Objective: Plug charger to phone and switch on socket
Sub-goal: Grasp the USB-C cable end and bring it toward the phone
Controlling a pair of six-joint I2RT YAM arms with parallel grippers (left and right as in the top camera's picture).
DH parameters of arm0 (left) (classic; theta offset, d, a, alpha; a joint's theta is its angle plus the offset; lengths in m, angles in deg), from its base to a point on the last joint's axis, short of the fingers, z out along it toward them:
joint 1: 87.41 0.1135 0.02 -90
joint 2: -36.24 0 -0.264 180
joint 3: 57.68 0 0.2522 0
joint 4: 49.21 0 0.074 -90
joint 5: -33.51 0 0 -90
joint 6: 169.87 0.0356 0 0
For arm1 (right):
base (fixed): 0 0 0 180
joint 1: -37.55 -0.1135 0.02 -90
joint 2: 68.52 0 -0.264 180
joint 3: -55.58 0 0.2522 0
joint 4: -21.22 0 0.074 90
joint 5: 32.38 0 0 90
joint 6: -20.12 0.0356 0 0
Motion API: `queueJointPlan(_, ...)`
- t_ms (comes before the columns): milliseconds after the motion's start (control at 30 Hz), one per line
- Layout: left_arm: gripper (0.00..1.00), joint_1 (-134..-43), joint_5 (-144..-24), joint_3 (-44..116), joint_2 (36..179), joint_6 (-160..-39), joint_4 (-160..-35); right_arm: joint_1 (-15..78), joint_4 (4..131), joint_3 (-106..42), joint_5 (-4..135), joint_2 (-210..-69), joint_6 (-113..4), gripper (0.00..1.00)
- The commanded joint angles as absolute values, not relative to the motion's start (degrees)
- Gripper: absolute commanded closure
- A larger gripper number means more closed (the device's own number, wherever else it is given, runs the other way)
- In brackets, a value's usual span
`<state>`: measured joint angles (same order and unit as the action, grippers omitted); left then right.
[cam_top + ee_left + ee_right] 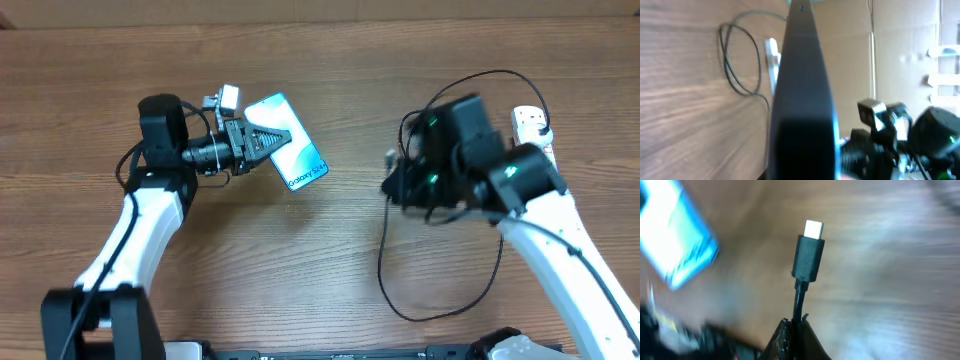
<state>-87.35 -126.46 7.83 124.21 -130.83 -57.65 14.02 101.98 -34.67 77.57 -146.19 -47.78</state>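
Mid-task: Galaxy phone (305,165) at 10 o'clock clamped in closed left gripper (275,138), charger (809,255) USB-C tip pinched by closed right gripper (796,330) approx 3 o'clock, apart from phone, not yet plugged; socket (530,122) at 2 o'clock, switch-on left to do.

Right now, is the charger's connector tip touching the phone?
Apart. The right wrist view shows bare wooden table between the connector tip and the phone; the overhead view confirms the gap.

Phone (305,165) in left tool (272,138); charger (381,262) apart
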Motion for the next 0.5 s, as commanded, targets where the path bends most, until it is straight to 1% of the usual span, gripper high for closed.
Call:
queueJointPlan(0, 0.96, -87.3, -144.0, 8.0, 131.0, -142.6, -41.1, 5.6, 103.3, -34.8, 79.9, -142.3, -52.3, 0.96)
queueJointPlan(67, 0.96, -87.3, -147.2, 8.0, 134.2, -148.7, -31.7, 1.6, 103.0, -34.0, 79.1, -140.6, -51.4, 0.96)
queueJointPlan(133, 0.96, -87.3, -147.0, 8.1, 136.5, -153.6, -27.9, -1.8, 102.0, -32.6, 76.4, -139.5, -48.6, 0.96)
queueJointPlan(200, 0.96, -87.3, -147.0, 8.1, 138.0, -156.0, -24.9, -4.7, 100.5, -30.3, 73.5, -139.0, -45.6, 0.96)
queueJointPlan(367, 0.96, -87.4, -147.0, 8.1, 138.4, -156.2, -23.6, -11.4, 93.1, -24.8, 70.2, -139.4, -42.4, 0.96)
queueJointPlan(467, 0.96, -87.4, -147.0, 8.1, 138.4, -156.2, -23.7, -14.6, 89.0, -24.1, 63.0, -140.8, -41.8, 0.96)
